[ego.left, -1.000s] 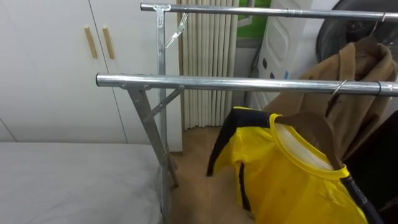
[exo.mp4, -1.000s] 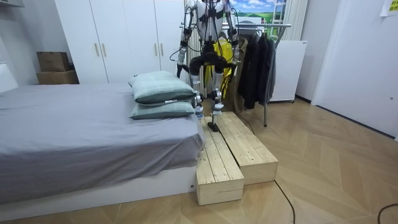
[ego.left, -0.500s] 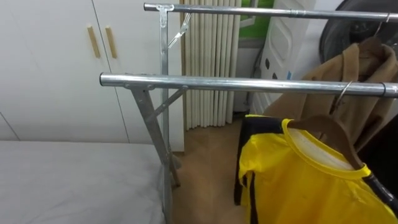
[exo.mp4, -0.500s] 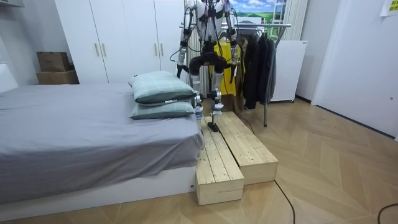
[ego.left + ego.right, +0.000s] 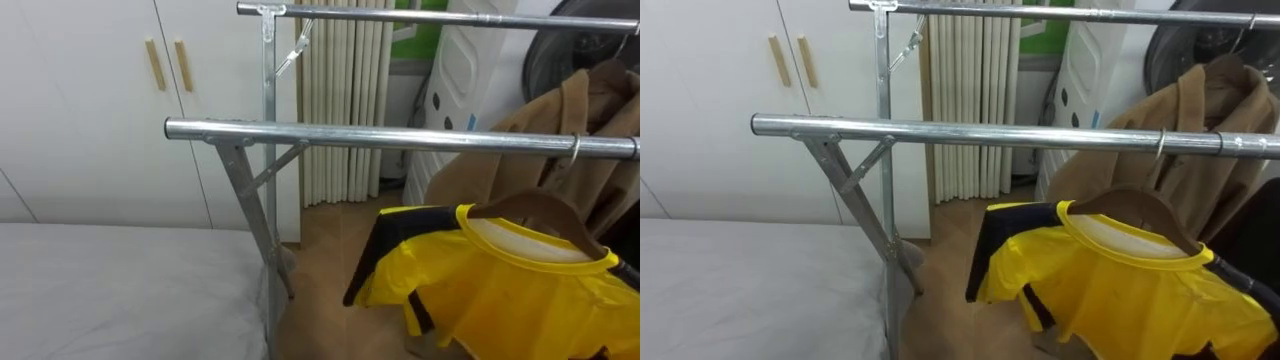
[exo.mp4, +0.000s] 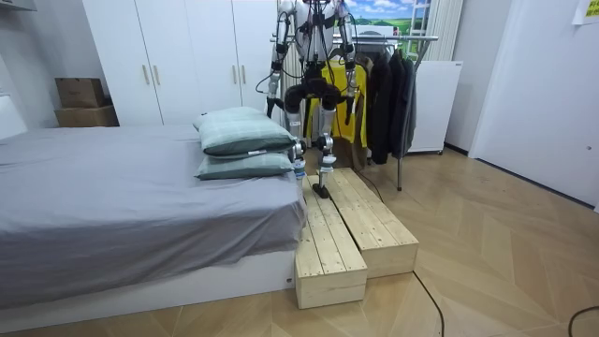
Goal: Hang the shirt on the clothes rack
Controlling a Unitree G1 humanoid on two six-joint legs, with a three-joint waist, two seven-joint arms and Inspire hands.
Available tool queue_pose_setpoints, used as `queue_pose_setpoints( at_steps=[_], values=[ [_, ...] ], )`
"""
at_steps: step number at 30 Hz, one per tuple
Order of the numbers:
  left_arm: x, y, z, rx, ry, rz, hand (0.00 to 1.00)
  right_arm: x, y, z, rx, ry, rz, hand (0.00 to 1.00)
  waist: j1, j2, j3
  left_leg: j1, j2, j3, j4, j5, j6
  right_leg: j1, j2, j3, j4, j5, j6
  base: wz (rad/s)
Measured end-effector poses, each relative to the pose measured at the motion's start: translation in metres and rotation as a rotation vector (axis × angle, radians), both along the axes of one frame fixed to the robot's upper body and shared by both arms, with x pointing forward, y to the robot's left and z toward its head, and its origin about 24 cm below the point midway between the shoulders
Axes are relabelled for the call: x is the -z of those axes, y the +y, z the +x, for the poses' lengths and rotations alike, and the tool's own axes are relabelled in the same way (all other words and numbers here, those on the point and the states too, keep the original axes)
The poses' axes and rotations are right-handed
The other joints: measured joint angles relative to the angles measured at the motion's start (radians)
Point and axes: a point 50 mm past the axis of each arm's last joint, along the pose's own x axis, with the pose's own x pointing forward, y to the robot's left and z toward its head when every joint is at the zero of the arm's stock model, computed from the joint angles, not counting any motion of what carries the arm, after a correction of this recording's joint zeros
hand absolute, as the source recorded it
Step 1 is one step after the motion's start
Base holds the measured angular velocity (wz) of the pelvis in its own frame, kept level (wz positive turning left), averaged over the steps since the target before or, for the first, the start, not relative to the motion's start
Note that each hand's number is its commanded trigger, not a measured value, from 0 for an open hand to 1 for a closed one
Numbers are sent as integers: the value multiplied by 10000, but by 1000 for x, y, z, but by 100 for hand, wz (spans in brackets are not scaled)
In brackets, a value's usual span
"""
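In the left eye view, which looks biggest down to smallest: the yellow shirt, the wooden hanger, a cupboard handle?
1. yellow shirt, partly cut off by the picture's edge.
2. wooden hanger.
3. cupboard handle, farther away, so its real size is unsure.

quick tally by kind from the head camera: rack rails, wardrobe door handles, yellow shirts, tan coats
rack rails: 2
wooden door handles: 2
yellow shirts: 1
tan coats: 1
total: 6
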Motion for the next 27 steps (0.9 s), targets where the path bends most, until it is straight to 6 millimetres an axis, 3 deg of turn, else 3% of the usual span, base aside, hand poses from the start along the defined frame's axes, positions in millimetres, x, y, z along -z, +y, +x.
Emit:
queue_pose_setpoints(
  at_steps=[4, 7, 10, 13, 14, 15, 16, 18, 19, 20, 21, 22, 24, 26, 27],
  values=[
    [1, -1, -1, -133, 167, -121, 0, 0, 0, 5, -168, 71, 19, 0, 28, 115, 4, -107, -11, -205, 53, -1, -1, -64, -53, -223, 158, -133, -41, 19],
    [1, -6, 1, -247, 22, -269, 0, -2, 1, 18, -866, -150, -110, 0, 39, 333, 17, -645, -47, -580, 269, 4, -8, -397, -183, -665, 259, -170, -76, 44],
    [0, -11, 7, -123, -262, -395, 0, -4, -1, 31, -1544, -321, -330, 0, 79, 431, 22, -1211, -90, -752, 561, 33, -52, -727, -409, -1362, 566, -359, -128, 71],
    [-1, -11, 11, -81, -450, -471, 0, -6, 0, 38, -2206, -351, -484, 0, 310, 503, 27, -1862, -74, -742, 966, 180, -142, -849, -670, -2436, 603, -481, -232, 105],
    [-1, -12, 13, -80, -495, -531, 0, -6, -1, 41, -2420, -332, -553, 0, 315, 486, 33, -2074, -64, -575, 938, 372, -158, -825, -806, -2974, 515, -517, -261, 143],
    [-2, -12, 16, -35, -590, -570, 0, -7, -1, 46, -2781, -300, -683, 0, 343, 438, 75, -2287, -13, -107, 919, 583, -148, -843, -984, -3576, 468, -574, -295, 149],
    [-2, -12, 18, -18, -609, -598, 0, -7, -1, 47, -2940, -256, -747, 0, 348, 418, 90, -2369, 54, 311, 984, 651, -118, -849, -1088, -3912, 467, -620, -322, 158],
    [-2, -11, 18, -89, -580, -710, 0, -8, -4, 50, -3144, -86, -915, 0, 463, 411, 74, -2422, 560, 1991, 1987, 346, 49, -789, -1343, -5074, 540, -874, -362, 155],
    [-2, -11, 18, -145, -571, -724, 0, -8, -4, 50, -3152, -55, -925, 0, 541, 403, 76, -2372, 688, 2334, 2217, 246, 49, -770, -1390, -5338, 569, -910, -363, 153],
    [-2, -9, 17, -199, -507, -699, 0, -8, -5, 49, -3099, 86, -923, 0, 571, 387, 97, -2173, 899, 2900, 2625, 40, 78, -660, -1470, -5958, 612, -1020, -357, 166],
    [-2, -8, 15, -313, -385, -680, 0, -8, -8, 48, -3013, 213, -965, 0, 571, 374, 98, -1969, 1088, 3190, 2938, -168, 118, -526, -1566, -6664, 689, -1159, -340, 177],
    [-1, -7, 14, -379, -328, -673, 0, -8, -9, 47, -2968, 273, -987, 0, 562, 361, 95, -1855, 1193, 3351, 3072, -235, 93, -487, -1589, -6990, 697, -1214, -327, 178],
    [-1, -6, 15, -388, -144, -649, 0, -8, -13, 46, -2938, 431, -1087, 0, 564, 305, 100, -1364, 1370, 3903, 3112, -445, 28, -321, -1680, -8160, 713, -1339, -273, 164],
    [-1, -5, 15, -408, 7, -633, 0, -9, -14, 47, -2868, 415, -1133, 0, 564, 205, 137, -969, 1288, 4206, 2556, -533, -51, -367, -1774, -8759, 795, -1388, -208, 133],
    [-1, -6, 16, -421, 55, -638, 0, -9, -14, 48, -2834, 381, -1128, 0, 572, 177, 154, -699, 1122, 4368, 1961, -578, -94, -416, -1776, -8840, 908, -1425, -146, 111]
  ],
)
